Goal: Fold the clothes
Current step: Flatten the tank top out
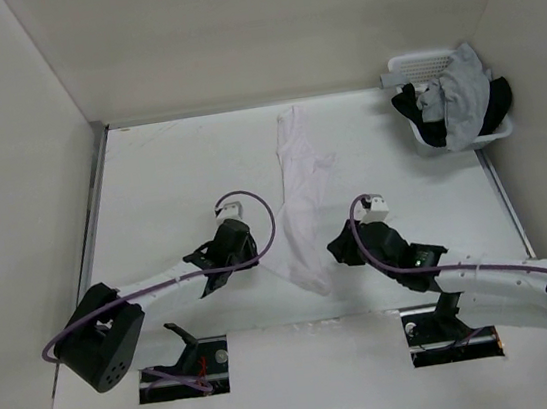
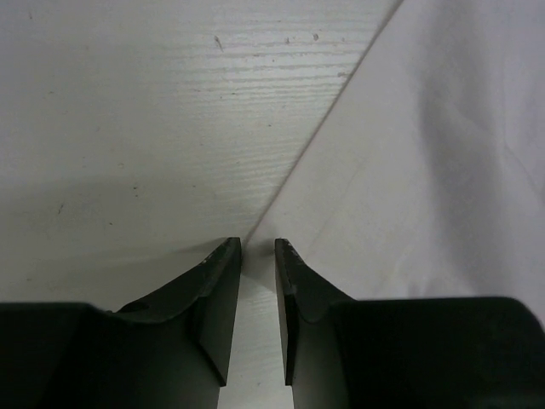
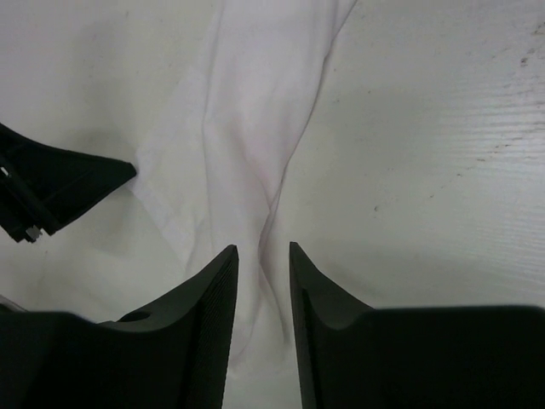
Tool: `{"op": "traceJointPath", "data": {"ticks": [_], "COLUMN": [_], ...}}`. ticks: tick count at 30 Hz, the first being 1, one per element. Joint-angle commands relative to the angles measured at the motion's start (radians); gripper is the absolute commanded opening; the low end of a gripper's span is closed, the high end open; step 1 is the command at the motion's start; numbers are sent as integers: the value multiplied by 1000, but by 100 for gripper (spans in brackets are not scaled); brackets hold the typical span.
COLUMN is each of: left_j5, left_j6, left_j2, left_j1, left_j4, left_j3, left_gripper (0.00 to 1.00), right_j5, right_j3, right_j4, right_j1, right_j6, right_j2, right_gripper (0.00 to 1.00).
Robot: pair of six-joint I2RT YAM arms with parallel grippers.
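Note:
The clothes, one white T-shirt [image 1: 302,191], lie bunched into a long narrow strip down the middle of the table. My left gripper [image 1: 253,258] sits low at the strip's near left edge. In the left wrist view its jaws [image 2: 257,243] stand a narrow gap apart over bare table, with the shirt's edge [image 2: 426,170] right at the tips. My right gripper [image 1: 338,248] is at the strip's near right side. In the right wrist view it [image 3: 263,247] is open, held above the table beside the shirt [image 3: 247,128].
A white basket [image 1: 407,66] stands at the back right corner, holding a grey garment [image 1: 465,88] and a black garment [image 1: 412,110]. Walls close in the table on the left, back and right. A left finger [image 3: 68,179] shows in the right wrist view.

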Motion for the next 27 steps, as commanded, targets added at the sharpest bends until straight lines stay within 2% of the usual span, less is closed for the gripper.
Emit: {"op": "traceJointPath", "data": {"ticks": [1,4,6,9,12,15,23,27], "left_j5": [71,104,100,83,2,-32,37,43], "left_j6": [2,-4,-24,-66,-96,-115,-149,-150], "left_j2": [4,-7,-76,-325,-580,-708,-760,-762], "left_j1": [1,13,24,68,133,200,375,446], "left_j4": [4,9,-4,-77,-199,-287,-287,-283], "left_j3": [1,4,18,64,93,83,9,-3], "left_gripper": [19,6,0,0,0,0,0,1], "right_j5": [-21,-38,-58,-93,-122,-121,-153,-170], "right_j3": [-15,-17,-3,44,124,201,388,423], "right_j4": [95,124,130,143,155,176,236,216], "right_j1": [-36,-74,-105,-128,-125,-125,-124,-62], "right_j6": [-9,-11,-11,-17,-47,-55,-46,-41], "right_j2": [1,28,67,166,296,412,665,685], "right_gripper": [36,42,46,46,48,47,51,50]}}
